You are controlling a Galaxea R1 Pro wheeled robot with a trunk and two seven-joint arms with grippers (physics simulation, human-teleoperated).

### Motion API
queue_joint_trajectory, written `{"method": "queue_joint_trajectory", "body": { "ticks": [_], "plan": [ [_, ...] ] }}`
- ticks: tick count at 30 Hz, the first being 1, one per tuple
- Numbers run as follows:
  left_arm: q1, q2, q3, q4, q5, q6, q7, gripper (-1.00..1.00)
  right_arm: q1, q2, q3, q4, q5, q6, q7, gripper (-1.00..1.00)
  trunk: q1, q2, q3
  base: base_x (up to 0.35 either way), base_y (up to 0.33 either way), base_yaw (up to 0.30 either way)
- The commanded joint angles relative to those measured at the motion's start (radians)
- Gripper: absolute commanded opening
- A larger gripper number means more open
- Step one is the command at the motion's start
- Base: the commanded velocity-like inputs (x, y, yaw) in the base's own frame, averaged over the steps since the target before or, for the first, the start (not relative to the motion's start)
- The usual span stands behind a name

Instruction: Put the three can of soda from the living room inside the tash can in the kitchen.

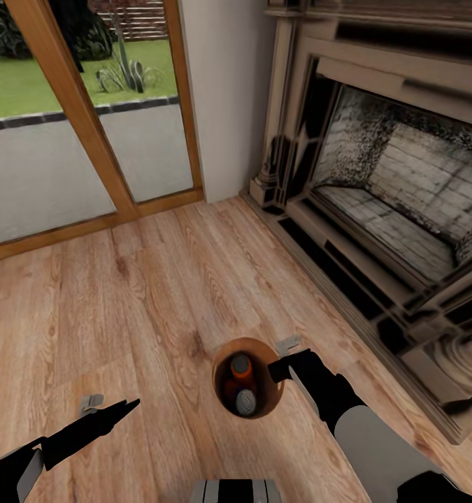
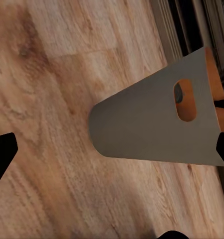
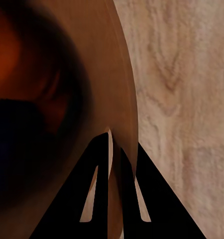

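Right jaws [image 1: 280, 368] astride trash can [image 1: 262, 349] rim.

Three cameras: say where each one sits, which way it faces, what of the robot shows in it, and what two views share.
Head view: high on the robot, looking down at the wood floor, fireplace, both arms and the trash can.
Left wrist view: on the left arm, facing floor and the can's grey side; dark fingertips at the edges.
Right wrist view: on the right arm; right gripper pinches the can's rim.
Shared: all three views show the trash can.
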Motion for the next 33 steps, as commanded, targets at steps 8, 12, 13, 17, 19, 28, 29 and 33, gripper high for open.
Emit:
{"method": "queue_joint_trajectory", "body": {
  "ticks": [8,12,13,17,19,28,29,33],
  "plan": [
    [0.0,0.0,0.0,0.0,0.0,0.0,0.0,1.0,0.0,0.0,0.0,0.0,-0.022,0.001,0.007,-1.0,0.031,-0.056,-0.025,0.0,0.0,0.0],
    [0.0,0.0,0.0,0.0,0.0,0.0,-0.001,1.0,0.0,0.0,0.0,0.0,-0.022,0.0,0.007,-1.0,0.038,-0.07,-0.031,0.0,0.0,0.0],
    [0.0,0.0,0.0,0.0,0.0,0.0,-0.001,1.0,0.0,0.0,0.0,0.0,-0.022,0.001,0.007,-1.0,0.038,-0.07,-0.031,0.0,0.0,0.0],
    [0.0,0.0,0.0,0.0,0.0,0.0,-0.001,1.0,0.0,0.0,0.0,0.0,-0.022,0.0,0.007,-1.0,0.038,-0.07,-0.031,0.0,0.0,0.0],
    [0.0,0.0,0.0,0.0,0.0,0.0,-0.001,1.0,0.0,0.0,0.0,0.0,-0.022,0.0,0.007,-1.0,0.038,-0.07,-0.031,0.0,0.0,0.0],
    [0.0,0.0,0.0,0.0,0.0,0.0,0.0,1.0,0.0,0.0,0.0,0.0,-0.022,0.001,0.007,-1.0,0.061,-0.112,-0.05,0.0,0.0,0.0],
    [0.0,0.0,0.0,0.0,0.0,0.0,0.0,1.0,0.0,0.0,0.0,0.0,-0.022,0.001,0.007,-1.0,0.061,-0.112,-0.05,0.0,0.0,0.0],
    [0.0,0.0,0.0,0.0,0.0,0.0,0.001,1.0,0.0,0.0,0.0,0.0,-0.022,0.001,0.007,-1.0,0.061,-0.112,-0.05,0.0,0.0,0.0]
  ]
}}
